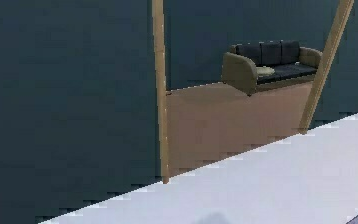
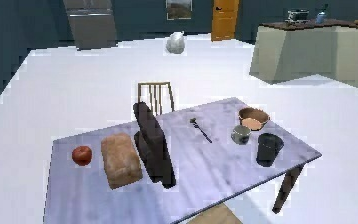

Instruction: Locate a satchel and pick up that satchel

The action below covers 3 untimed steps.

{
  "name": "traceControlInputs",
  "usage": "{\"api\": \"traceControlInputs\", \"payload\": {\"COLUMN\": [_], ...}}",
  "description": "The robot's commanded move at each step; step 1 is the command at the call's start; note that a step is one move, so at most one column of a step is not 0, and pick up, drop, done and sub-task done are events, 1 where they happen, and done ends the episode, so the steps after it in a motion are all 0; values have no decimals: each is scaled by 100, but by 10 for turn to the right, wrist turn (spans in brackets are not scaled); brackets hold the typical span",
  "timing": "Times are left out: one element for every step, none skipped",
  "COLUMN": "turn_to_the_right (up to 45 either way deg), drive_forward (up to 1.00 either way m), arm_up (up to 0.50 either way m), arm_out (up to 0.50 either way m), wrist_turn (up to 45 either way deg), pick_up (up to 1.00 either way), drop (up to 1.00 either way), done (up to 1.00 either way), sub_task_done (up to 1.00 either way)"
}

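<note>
A dark brown, upright, bag-like thing (image 2: pixel 154 148) that could be the satchel stands on the grey table (image 2: pixel 217 170) near its middle, in the arm side view. It is tall and narrow and leans a little. A loaf of bread (image 2: pixel 120 160) lies close beside it on its left.
Also on the table are a red apple (image 2: pixel 82 155), a utensil (image 2: pixel 201 129), a brown bowl (image 2: pixel 254 118), a small metal cup (image 2: pixel 241 134) and a dark mug (image 2: pixel 269 150). A wooden chair (image 2: pixel 155 96) stands behind the table. A counter (image 2: pixel 307 50) is at the back right. In the forward view a wood-framed doorway (image 1: pixel 163 110) leads to a dark sofa (image 1: pixel 272 63).
</note>
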Motion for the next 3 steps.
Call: {"api": "traceControlInputs", "payload": {"turn_to_the_right": [0,0,0], "drive_forward": [0,0,0], "arm_up": [0,0,0], "arm_out": [32,0,0], "wrist_turn": [0,450,450], "pick_up": [0,0,0], "drop": [0,0,0], "done": [0,0,0], "sub_task_done": [0,0,0]}}
